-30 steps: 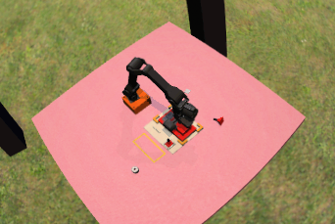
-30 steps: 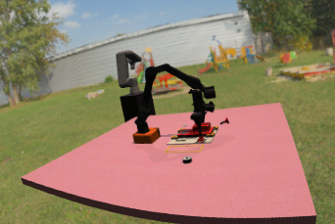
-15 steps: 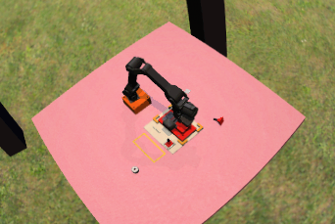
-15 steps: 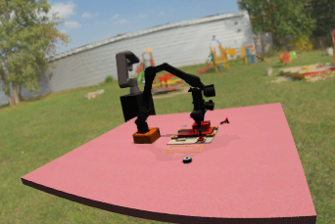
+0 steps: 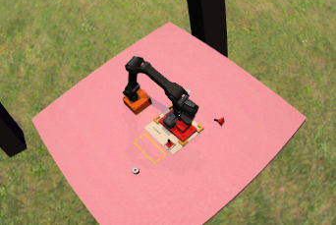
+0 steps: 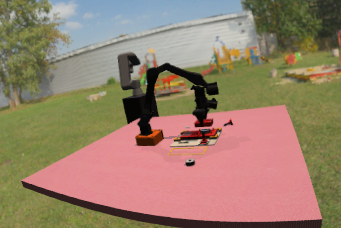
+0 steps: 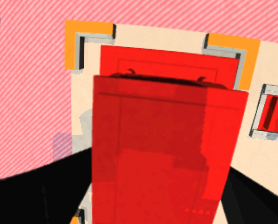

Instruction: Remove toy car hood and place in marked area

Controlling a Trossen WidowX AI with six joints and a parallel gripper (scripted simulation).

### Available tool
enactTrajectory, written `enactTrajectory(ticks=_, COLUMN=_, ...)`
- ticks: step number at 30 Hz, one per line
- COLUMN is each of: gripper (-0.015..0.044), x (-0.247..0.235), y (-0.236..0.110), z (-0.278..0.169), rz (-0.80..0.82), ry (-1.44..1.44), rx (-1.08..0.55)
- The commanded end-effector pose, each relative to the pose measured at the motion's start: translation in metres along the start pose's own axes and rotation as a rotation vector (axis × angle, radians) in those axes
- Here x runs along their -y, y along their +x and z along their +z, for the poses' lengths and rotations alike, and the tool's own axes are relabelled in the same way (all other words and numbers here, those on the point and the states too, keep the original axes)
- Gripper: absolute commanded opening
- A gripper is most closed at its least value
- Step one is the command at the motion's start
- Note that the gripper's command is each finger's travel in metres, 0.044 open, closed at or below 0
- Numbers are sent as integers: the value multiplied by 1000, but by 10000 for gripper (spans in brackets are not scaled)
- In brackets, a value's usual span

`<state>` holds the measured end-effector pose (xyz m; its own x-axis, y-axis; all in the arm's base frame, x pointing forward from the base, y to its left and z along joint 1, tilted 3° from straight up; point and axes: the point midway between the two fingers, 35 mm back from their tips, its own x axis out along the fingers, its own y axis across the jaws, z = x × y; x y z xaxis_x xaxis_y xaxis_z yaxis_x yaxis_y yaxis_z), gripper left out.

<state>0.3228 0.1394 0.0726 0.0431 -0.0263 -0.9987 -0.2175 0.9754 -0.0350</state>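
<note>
The red toy car (image 5: 190, 129) (image 6: 198, 133) (image 7: 165, 57) sits on a beige board (image 5: 156, 129) (image 7: 80, 100) with orange corner brackets. My gripper (image 5: 175, 120) (image 6: 203, 119) (image 7: 158, 162) is right over the car and shut on the red hood (image 6: 204, 123) (image 7: 165, 150). The hood is held a little above the car body and fills most of the wrist view. The marked area (image 5: 143, 152) (image 6: 185, 155), an orange outlined rectangle, lies on the pink table (image 5: 246, 103) just in front and left of the board, with nothing in it.
A small red part (image 5: 220, 121) (image 6: 228, 123) lies right of the board. A grey ring (image 5: 136, 170) (image 6: 189, 162) lies in front of the marked area. Another red piece (image 5: 170, 143) (image 7: 270, 112) sits on the board. The arm's orange base (image 5: 136, 101) (image 6: 149, 137) and a black pillar (image 5: 203, 0) stand behind.
</note>
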Motion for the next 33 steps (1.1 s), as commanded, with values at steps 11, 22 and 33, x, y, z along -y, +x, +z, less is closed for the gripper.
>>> enactTrajectory(ticks=11, gripper=0, x=11, y=-20, z=-1, rz=13, ry=23, rx=5)
enactTrajectory(ticks=22, gripper=0, x=46, y=-22, z=-2, rz=16, ry=31, rx=7)
enactTrajectory(ticks=33, gripper=0, x=83, y=-23, z=-6, rz=12, ry=25, rx=10)
